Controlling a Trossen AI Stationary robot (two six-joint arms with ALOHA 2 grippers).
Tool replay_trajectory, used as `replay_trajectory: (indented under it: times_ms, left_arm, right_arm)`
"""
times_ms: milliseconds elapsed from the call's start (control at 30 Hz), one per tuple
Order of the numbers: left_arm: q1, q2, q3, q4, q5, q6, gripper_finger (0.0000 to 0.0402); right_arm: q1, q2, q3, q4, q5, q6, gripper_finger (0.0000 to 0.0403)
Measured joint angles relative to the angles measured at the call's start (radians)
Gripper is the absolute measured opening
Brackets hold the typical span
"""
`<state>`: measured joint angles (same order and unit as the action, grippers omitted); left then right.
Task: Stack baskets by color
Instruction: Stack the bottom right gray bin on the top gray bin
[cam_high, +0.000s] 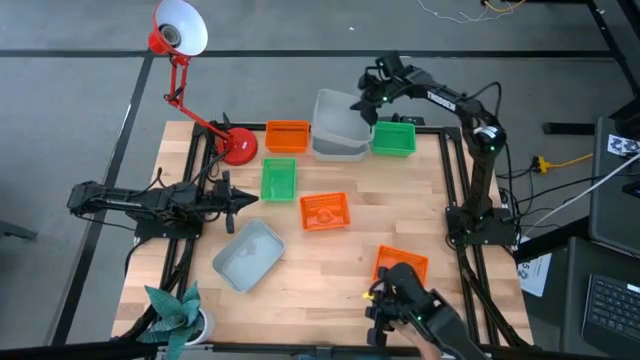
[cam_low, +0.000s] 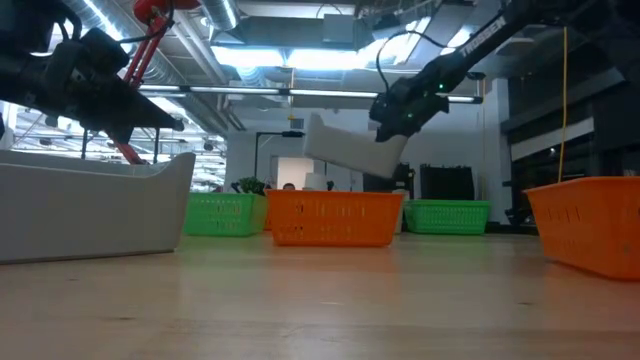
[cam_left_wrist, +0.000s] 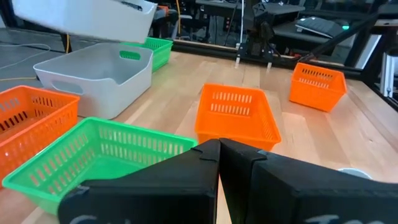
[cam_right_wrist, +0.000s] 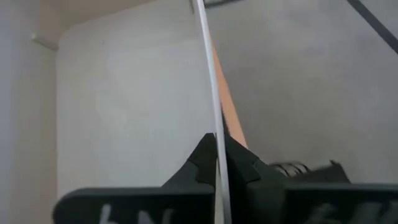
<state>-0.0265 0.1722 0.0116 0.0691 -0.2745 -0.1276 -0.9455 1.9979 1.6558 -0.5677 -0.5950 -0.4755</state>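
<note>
My right gripper (cam_high: 368, 100) is shut on a pale grey basket (cam_high: 335, 112) and holds it in the air at the table's far edge. That basket hangs partly over a second grey basket (cam_high: 340, 148), which stands on the table. A third grey basket (cam_high: 248, 255) lies near the front left. Orange baskets stand at the far side (cam_high: 287, 136), in the middle (cam_high: 324, 212) and at the near right (cam_high: 400, 268). Green baskets sit at the far right (cam_high: 393, 138) and left of centre (cam_high: 278, 180). At the table's left my left gripper (cam_high: 245, 200) is shut on nothing and points level. My right gripper pinches the thin side wall (cam_right_wrist: 214, 118) of the grey basket at its rim. One finger is inside the basket and one outside. The fingers slant down from above and from the far right. The basket (cam_low: 345, 150) hangs tilted, clear of the table and of the other baskets.
A red desk lamp's round base (cam_high: 238, 147) stands at the far left, its arm leaning out over the floor. A potted plant (cam_high: 180, 315) sits at the near left corner. A dark device (cam_high: 410, 310) rises at the near right edge. Bare wood lies along the front centre.
</note>
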Motion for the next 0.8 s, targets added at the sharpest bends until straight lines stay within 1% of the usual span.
replay_trajectory:
  times_ms: [67, 167, 400, 800]
  left_arm:
    - [0.0, 0.0, 0.0, -0.014, 0.0, 0.0, 0.0]
    - [0.0, 0.0, 0.0, -0.016, 0.0, 0.0, 0.0]
    - [0.0, 0.0, 0.0, -0.016, 0.003, 0.0, 0.0]
    - [0.0, 0.0, 0.0, -0.016, 0.003, 0.0, 0.0]
  right_arm:
    - [0.001, 0.003, 0.0, -0.02, 0.022, -0.002, 0.0004]
    - [0.0, 0.003, 0.0, -0.043, 0.024, -0.026, 0.0002]
    - [0.006, 0.003, 0.0, -0.07, 0.026, -0.026, 0.0007]
    - [0.015, 0.003, 0.0, -0.084, 0.036, -0.027, 0.0076]
